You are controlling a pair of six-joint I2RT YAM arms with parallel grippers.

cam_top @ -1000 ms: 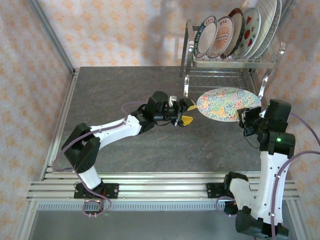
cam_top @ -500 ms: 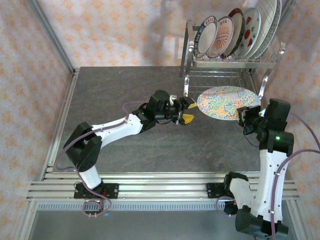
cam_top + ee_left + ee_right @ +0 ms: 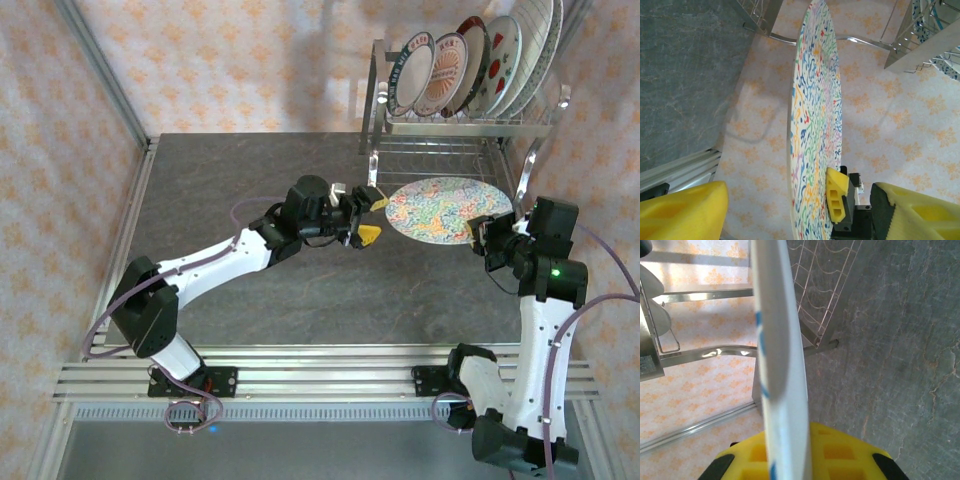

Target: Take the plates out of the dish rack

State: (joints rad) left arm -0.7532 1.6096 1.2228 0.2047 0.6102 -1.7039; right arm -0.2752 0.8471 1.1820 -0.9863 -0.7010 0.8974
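Plate (image 3: 440,208) in outstretched right end effector (image 3: 477,232)

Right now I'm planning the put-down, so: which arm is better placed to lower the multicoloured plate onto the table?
Right, most likely. The right gripper is clamped on the plate at its rim; the left gripper stands open beside the opposite edge, holding nothing.

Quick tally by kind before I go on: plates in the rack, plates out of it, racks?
Plates in the dish rack: 6
Multicolour plate in the right gripper: 1
Dish rack: 1
Total: 8
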